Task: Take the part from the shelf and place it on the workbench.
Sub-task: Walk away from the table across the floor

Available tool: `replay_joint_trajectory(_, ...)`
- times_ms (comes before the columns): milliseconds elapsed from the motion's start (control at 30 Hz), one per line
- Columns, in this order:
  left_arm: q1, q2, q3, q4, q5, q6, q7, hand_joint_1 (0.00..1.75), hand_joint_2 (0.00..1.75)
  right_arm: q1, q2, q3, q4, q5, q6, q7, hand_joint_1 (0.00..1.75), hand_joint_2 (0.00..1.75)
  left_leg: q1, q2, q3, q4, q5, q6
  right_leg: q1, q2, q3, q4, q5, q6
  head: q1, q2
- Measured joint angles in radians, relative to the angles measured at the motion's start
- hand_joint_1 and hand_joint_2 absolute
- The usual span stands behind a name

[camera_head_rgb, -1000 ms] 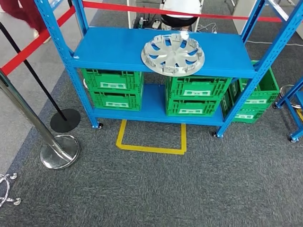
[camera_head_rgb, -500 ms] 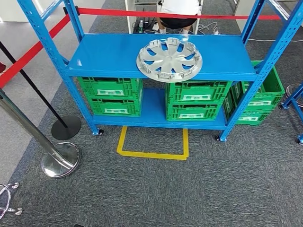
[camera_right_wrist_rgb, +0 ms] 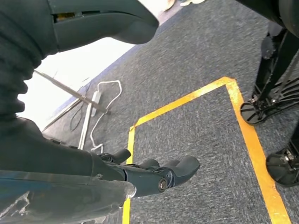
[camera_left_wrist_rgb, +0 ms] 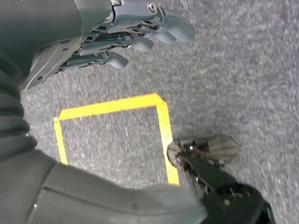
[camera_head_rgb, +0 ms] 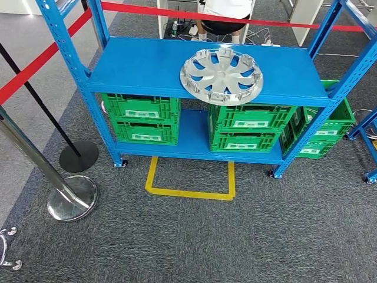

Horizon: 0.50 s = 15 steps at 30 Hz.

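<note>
Now: approach step, nothing grasped | the part (camera_head_rgb: 221, 75), a silver wheel cover, lies flat on the top board of the blue shelf (camera_head_rgb: 146, 65), at its front edge | your left hand (camera_left_wrist_rgb: 116, 35) and right hand (camera_right_wrist_rgb: 151, 175) hang over carpet, fingers loosely extended, holding nothing | next, I judge: step up to the yellow floor square (camera_head_rgb: 191, 180), raise both hands to the part's rim.

Matt silver plastic part (camera_head_rgb: 221, 76), glossy blue metal shelf (camera_head_rgb: 146, 65), rough grey carpet (camera_head_rgb: 267, 236)
</note>
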Motion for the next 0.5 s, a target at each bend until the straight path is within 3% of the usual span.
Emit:
replay_joint_trajectory(67,0.004,0.005,-0.04,0.0,0.048,-0.003,0.014,0.0,0.0,-0.009,0.0,-0.004,-0.011,0.019,-0.016,0.014,0.0,0.0,-0.001,0.0,0.003,0.0,-0.003,0.004,-0.001,0.0,0.004,-0.004,0.0,0.011,0.0,0.0)
replay_joint_trajectory(167,0.012,0.016,-0.106,0.0,0.122,-0.007,0.034,0.0,0.0,-0.022,0.0,-0.012,-0.029,0.045,-0.041,0.034,0.0,0.0,-0.003,0.0,0.005,0.0,-0.005,0.007,-0.004,0.0,0.009,-0.01,-0.002,0.049,0.0,0.0)
replay_joint_trajectory(233,0.017,0.024,-0.149,0.0,0.169,-0.009,0.046,0.0,0.0,-0.03,0.0,-0.019,-0.043,0.062,-0.057,0.047,0.0,0.0,-0.003,0.0,0.006,0.0,-0.005,0.007,-0.005,0.0,0.011,-0.011,-0.003,0.062,-0.001,0.0)
replay_joint_trajectory(500,0.045,0.05,-0.34,0.0,0.368,-0.017,0.098,0.0,0.0,-0.064,0.0,-0.057,-0.107,0.136,-0.125,0.102,0.0,0.0,-0.002,0.0,0.014,-0.009,-0.004,0.006,-0.004,-0.001,0.014,-0.011,-0.006,0.063,-0.001,0.0)
